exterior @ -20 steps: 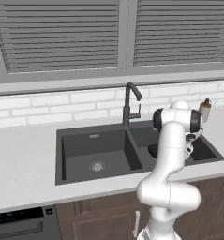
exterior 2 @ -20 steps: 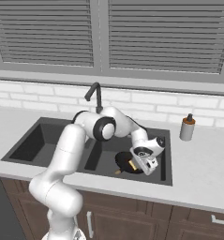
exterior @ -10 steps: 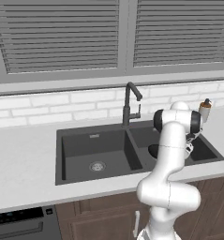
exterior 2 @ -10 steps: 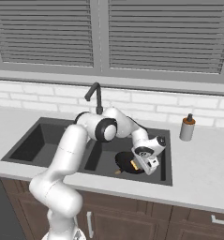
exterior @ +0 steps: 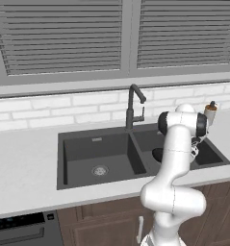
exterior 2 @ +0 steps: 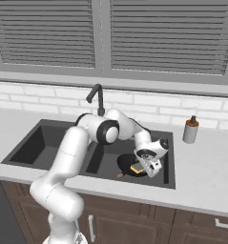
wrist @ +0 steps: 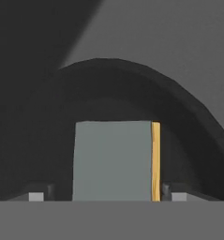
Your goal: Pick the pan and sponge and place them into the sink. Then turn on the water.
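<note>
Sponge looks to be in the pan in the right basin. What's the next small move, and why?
Probably raise the open gripper away from the sponge: it sits loose between the fingers in the pan, which already lies in the sink.

I can read no text, label, brand or number anywhere: not on the sink [exterior 2: 169, 157], the faucet [exterior: 133, 105], the soap bottle [exterior 2: 190, 130], or the sponge [wrist: 114, 161] before me.
</note>
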